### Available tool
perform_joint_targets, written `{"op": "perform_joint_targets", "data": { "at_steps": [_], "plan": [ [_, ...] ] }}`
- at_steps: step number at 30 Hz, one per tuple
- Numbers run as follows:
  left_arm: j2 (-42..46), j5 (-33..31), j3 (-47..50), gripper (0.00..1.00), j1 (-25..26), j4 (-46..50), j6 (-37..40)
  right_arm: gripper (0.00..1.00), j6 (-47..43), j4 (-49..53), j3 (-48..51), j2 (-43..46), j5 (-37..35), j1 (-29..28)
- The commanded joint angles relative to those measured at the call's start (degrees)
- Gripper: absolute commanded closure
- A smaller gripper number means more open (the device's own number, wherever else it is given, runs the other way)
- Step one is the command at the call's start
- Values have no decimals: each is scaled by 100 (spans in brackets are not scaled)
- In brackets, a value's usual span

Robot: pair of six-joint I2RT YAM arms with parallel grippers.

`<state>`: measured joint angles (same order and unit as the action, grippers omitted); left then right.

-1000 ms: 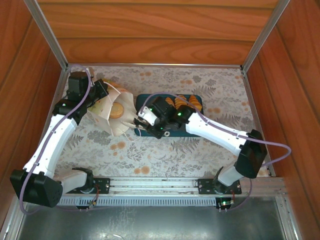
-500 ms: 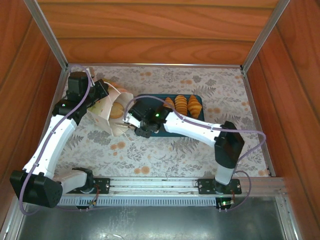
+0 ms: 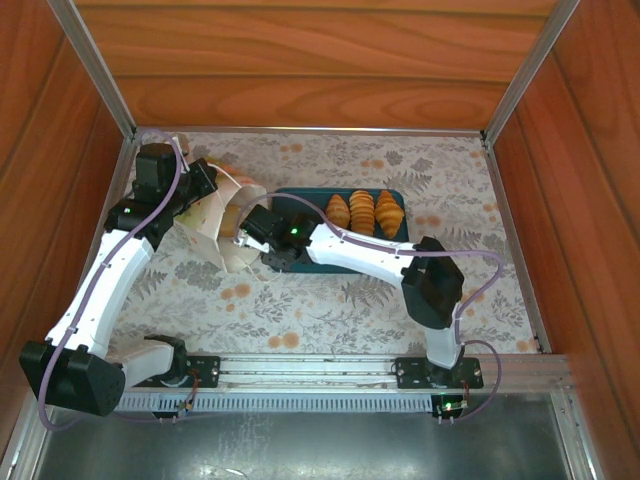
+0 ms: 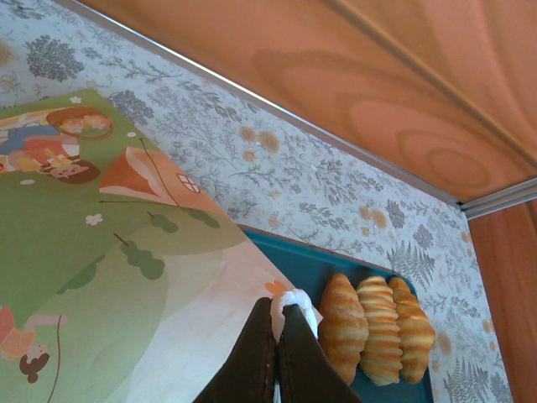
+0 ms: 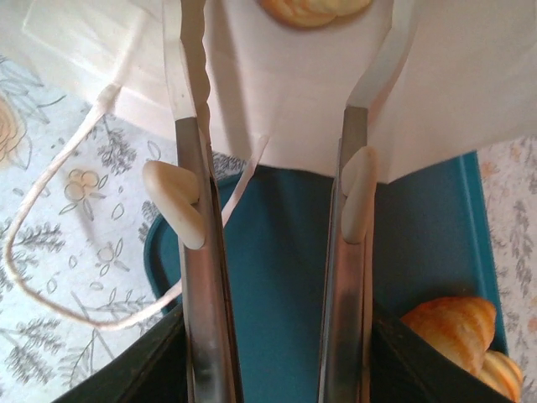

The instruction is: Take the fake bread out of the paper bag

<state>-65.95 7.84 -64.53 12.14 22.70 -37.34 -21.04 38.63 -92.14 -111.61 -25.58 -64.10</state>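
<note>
Right claw (image 5: 289, 50), jaws apart, at the bag (image 5: 277, 109) mouth; bread (image 5: 315, 8) lies inside at 12 o'clock, dead ahead. Left claw (image 4: 277, 357) is clamped on the bag's cord (image 4: 294, 304).

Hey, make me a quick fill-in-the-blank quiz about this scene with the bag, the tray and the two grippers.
1. The tray holds ___ croissants.
2. The right gripper is ___, at the mouth of the bag.
3. The left gripper is shut on the bag's white cord ___.
Missing words: three; open; handle.
</note>
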Motion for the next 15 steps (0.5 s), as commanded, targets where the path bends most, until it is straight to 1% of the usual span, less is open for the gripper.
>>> {"op": "perform_joint_targets", "data": {
  "at_steps": [1, 6, 15],
  "plan": [
    [118, 25, -52, 100, 51, -125, 8, 50, -192, -155, -220, -183, -204, -68],
    [144, 21, -40, 100, 51, -119, -1, 52, -234, -246, -274, -280, -149, -98],
    [153, 3, -20, 100, 50, -125, -19, 66, -134, -477, 27, -53, -245, -103]
  ]
}}
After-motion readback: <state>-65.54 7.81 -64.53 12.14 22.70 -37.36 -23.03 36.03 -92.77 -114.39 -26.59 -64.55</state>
